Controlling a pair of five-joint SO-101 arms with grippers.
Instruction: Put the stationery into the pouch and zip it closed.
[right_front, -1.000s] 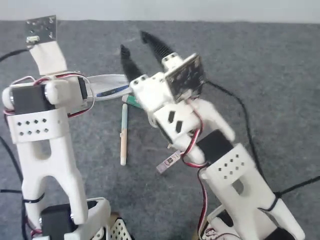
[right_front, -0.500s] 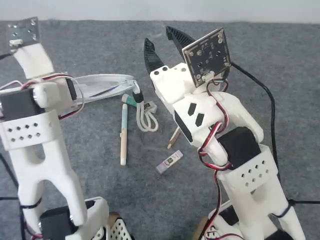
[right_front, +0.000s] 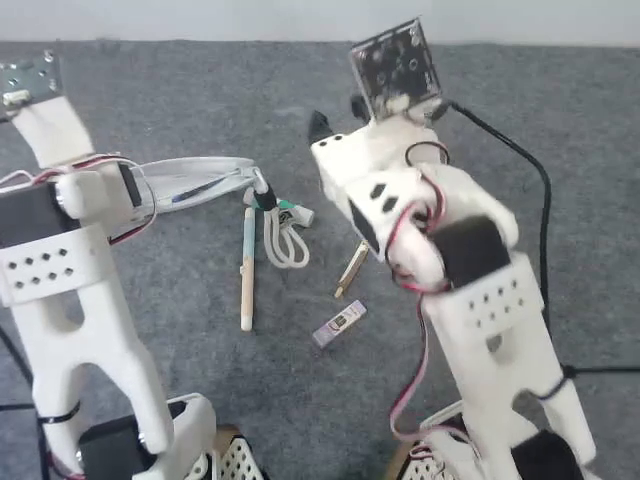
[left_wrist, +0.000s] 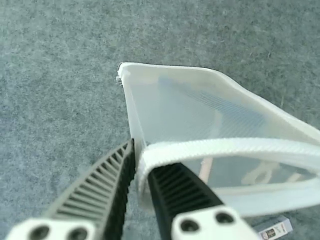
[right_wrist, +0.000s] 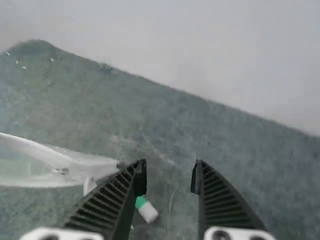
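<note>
**A:** Your biggest risk is the pouch (right_front: 195, 180). The left gripper (left_wrist: 139, 162) only has a thin pinch on the zipper edge, with its fingers narrow and clamped on the tape. Drag anything against that rim and I think it slips out, or the mouth flops shut.

**B:** Yeah, and the loose stuff sits awkwardly on the grey mat (right_front: 560, 120), all just off the pouch's open end. The long pen (right_front: 247, 265) is thin and flat, so it's easy to knock away. The looped white cable (right_front: 283, 238) is right beside the green-capped marker (right_front: 290, 211), so you might grab both. The wooden stick (right_front: 351, 270) and the little tag-like piece (right_front: 338, 324) lie farther out.

**A:** What about pose?

**B:** The left arm is raised, holding the pouch's rim up off the mat. The right gripper (right_wrist: 170, 167) hangs above the marker, tilted toward the far edge, with its fingers partly open and nothing in them.
</note>
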